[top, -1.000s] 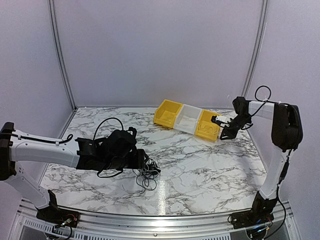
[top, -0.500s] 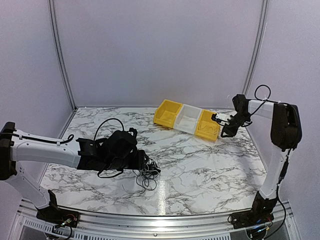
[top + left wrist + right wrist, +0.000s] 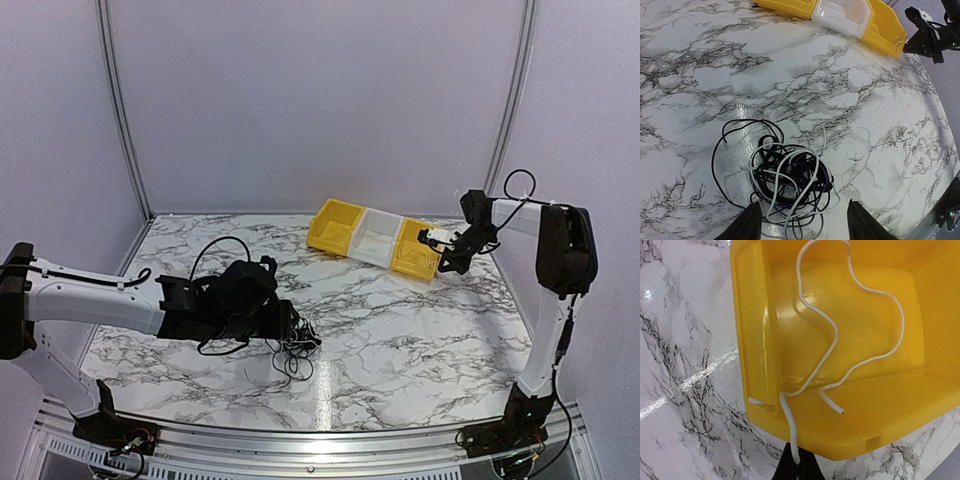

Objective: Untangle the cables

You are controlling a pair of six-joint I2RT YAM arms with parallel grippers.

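The cables lie as a small tangle of thin black and whitish wires on the marble table, also seen in the top view. My left gripper is open, low over the table, its fingers either side of the tangle's near edge; in the top view it is at the tangle's left. My right gripper is shut on one end of a separate white cable. That cable loops inside the right yellow bin and hangs over its near rim. In the top view the right gripper is at that bin.
Three bins stand in a row at the back right: a yellow one, a white one and the right yellow one. White walls enclose the table on three sides. A metal rail runs along the near edge.
My right gripper has moved slightly left and back, closer over the right yellow bin, with the white cable in it. The left arm and the tangle have barely moved.
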